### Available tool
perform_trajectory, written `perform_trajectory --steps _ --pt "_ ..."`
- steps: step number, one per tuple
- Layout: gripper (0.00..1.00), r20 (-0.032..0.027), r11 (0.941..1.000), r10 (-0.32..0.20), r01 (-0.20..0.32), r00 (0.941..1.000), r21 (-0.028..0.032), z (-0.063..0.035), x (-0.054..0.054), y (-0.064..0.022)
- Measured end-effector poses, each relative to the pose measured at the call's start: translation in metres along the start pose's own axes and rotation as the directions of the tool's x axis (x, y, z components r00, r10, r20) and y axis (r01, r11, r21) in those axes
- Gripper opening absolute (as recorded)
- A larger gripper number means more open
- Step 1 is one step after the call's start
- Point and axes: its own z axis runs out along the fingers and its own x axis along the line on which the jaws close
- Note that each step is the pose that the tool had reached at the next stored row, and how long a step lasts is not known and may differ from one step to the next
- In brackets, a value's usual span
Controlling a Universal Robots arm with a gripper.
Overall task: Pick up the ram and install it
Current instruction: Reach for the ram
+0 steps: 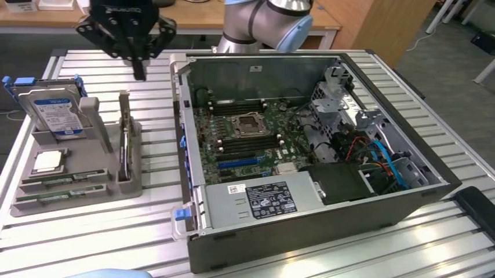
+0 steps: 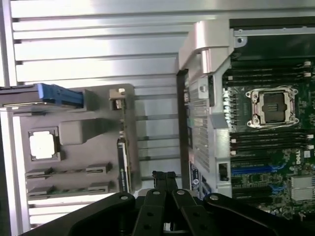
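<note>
Hovering over the slatted table (image 1: pixel 93 231), the gripper (image 1: pixel 139 74) is pressing its two fingers together with nothing between them, so no part is being carried. It is hanging between the grey tray (image 1: pixel 93 153) on the exterior view's left and the open computer case (image 1: pixel 309 231), above the gap near the tray's far end. The ram (image 1: pixel 64 180) is standing on its long edge in a slot at the tray's near end, untouched, with a second green stick (image 1: pixel 58 195) just beside it. A thin board (image 1: pixel 124 145) is standing on edge along the side of the tray nearest the case. Whether it is also memory cannot be told, though it is the tray part lying closest beneath the gripper. Inside the case, the long dark memory slots (image 1: pixel 247 142) flanking the processor socket (image 1: pixel 247 123) are showing no stick seated in them, as far as can be made out. Judging from this layout, the task is standing at its very beginning: neither the pick-up nor the installation is yet showing any sign of being done.
</note>
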Motion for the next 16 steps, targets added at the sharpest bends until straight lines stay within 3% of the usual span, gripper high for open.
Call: perform_trajectory --steps 16 --pt "0.1 0.0001 1.0 0.0 0.0 1.0 0.0 -0.0018 0.073 -0.0038"
